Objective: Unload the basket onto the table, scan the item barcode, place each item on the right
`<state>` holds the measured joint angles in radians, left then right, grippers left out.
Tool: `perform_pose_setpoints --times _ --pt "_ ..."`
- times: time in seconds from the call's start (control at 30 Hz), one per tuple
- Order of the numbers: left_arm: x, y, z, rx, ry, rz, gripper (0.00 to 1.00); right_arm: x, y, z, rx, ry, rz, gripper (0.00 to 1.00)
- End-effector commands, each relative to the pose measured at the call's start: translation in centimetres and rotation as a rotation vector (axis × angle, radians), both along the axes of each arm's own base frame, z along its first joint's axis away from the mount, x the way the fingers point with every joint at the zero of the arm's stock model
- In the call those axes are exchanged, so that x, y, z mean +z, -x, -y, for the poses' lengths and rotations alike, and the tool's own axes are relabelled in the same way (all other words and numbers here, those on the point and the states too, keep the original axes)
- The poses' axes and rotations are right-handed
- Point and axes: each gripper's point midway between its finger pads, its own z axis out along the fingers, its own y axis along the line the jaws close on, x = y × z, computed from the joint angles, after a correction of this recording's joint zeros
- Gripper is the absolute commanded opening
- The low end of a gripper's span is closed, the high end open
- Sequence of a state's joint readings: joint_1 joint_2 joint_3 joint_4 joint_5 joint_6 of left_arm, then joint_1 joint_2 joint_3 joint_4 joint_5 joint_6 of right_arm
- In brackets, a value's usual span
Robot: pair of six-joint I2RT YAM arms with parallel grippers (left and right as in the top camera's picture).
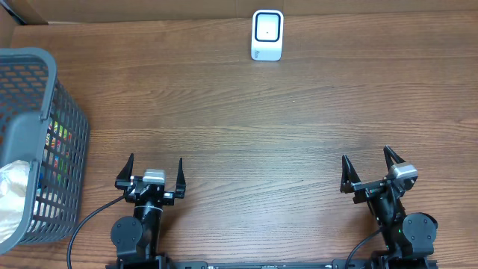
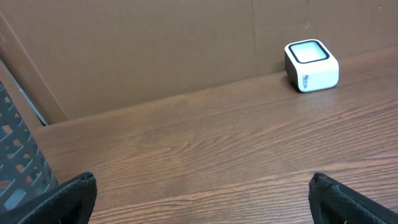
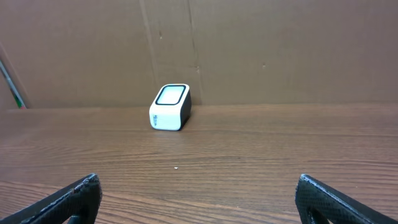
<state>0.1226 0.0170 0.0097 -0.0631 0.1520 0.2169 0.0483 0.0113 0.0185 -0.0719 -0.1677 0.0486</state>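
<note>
Two arms sit low at the near edge, left gripper point(image 1: 155, 158) and right gripper point(image 1: 366, 153) empty, jaws spread wide. We count one white barcode scanner point(image 1: 267, 34) far centre and one grey basket point(image 1: 71, 112) at left holding packaged items point(image 1: 13, 181).

Wooden table point(image 1: 239, 112) (cardboard wall point(image 3: 280, 50) behind)

Found the small white scanner point(image 1: 267, 34) upright near the table's point(image 1: 261, 127) far edge, dark-rimmed window facing up.
</note>
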Motion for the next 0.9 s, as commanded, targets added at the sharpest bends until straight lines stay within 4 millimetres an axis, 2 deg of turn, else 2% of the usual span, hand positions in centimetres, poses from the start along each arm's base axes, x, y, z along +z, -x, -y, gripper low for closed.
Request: perform_pose_setpoints --times 0.0,0.5,0.63,0.87 --pt "0.0 0.0 -0.3 0.013 -0.006 0.007 1.00 -0.2 0.0 0.0 -0.003 0.000 0.003 1.00" --pt "0.0 0.0 -0.2 0.009 -0.005 0.007 1.00 -0.2 0.0 0.0 -0.002 0.000 0.003 1.00" --pt "0.4 0.0 -0.3 0.011 -0.026 0.023 1.00 0.5 0.0 0.0 -0.002 -0.002 0.033 1.00" --pt "0.4 0.2 1.9 -0.116 -0.018 0.025 1.00 1.0 0.1 -0.4 0.018 -0.007 0.052 1.00"
